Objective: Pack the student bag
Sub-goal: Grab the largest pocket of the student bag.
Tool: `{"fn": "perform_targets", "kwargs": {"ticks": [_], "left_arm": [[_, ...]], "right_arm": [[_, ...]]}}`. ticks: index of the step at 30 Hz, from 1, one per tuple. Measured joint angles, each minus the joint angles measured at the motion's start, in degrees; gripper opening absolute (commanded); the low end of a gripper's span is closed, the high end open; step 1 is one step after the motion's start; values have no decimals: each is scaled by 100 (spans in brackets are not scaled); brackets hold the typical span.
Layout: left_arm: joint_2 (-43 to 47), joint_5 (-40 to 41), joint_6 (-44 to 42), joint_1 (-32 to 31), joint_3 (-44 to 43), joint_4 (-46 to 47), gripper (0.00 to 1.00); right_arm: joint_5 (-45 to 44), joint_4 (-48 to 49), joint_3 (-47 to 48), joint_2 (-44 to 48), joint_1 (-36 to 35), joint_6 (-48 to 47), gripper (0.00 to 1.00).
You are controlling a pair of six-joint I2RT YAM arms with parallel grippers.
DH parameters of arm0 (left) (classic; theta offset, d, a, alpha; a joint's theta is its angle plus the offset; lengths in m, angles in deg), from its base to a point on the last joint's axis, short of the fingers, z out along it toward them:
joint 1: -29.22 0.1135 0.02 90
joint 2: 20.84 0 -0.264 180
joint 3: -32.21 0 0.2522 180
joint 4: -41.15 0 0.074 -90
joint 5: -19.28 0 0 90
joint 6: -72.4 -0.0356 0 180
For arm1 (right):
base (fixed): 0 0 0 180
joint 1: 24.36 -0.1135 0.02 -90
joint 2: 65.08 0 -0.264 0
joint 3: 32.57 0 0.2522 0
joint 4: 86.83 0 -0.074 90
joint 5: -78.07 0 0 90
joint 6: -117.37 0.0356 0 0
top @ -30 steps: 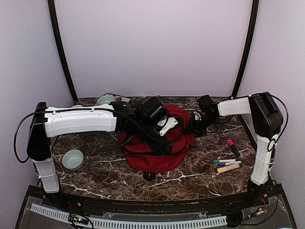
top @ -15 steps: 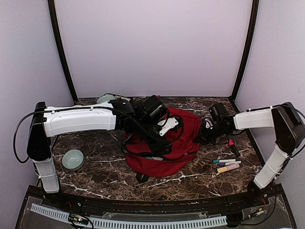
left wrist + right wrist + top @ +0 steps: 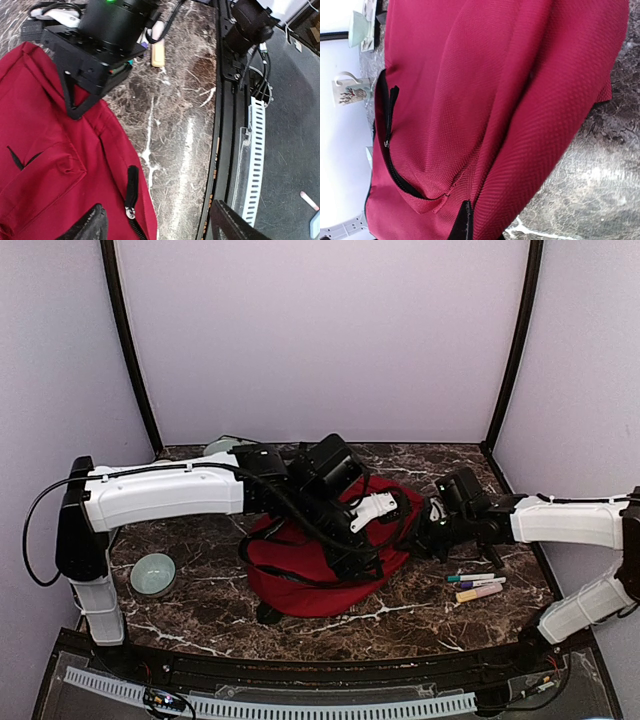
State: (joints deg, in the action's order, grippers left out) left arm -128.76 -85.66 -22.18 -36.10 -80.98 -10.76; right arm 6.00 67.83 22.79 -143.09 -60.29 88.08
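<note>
The student bag (image 3: 320, 565), red with black zippers, lies slumped in the middle of the marble table. My right gripper (image 3: 427, 530) is at its right edge, shut on a fold of the red fabric (image 3: 520, 150); only one dark fingertip (image 3: 465, 222) shows against the cloth. My left gripper (image 3: 362, 558) hovers over the bag's near right part, open, its fingers (image 3: 90, 225) wide apart above the bag's edge and bare table. A black zipper pull (image 3: 131, 192) lies between them. In the left wrist view the right gripper (image 3: 75, 107) pinches the bag.
Several markers (image 3: 478, 585) lie on the table at the right. A pale green bowl (image 3: 152, 573) stands at the left and another one (image 3: 222, 447) at the back. A white mug (image 3: 350, 90) stands behind the bag. The table's front rail (image 3: 225, 150) runs close by.
My right gripper has shut on the bag's right edge and drawn it nearer, its arm stretching out low. The bag shifted forward; the left arm followed over it.
</note>
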Motion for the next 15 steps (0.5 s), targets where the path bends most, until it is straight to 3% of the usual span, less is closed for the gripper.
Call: {"fn": "perform_targets", "kwargs": {"ticks": [3, 15], "left_arm": [[0, -66, -46, -33, 0, -63, 78], [-557, 144, 146, -15, -79, -61, 69]], "right_arm": [[-90, -2, -42, 127, -44, 96, 0], [-267, -46, -111, 76, -188, 219, 0]]}}
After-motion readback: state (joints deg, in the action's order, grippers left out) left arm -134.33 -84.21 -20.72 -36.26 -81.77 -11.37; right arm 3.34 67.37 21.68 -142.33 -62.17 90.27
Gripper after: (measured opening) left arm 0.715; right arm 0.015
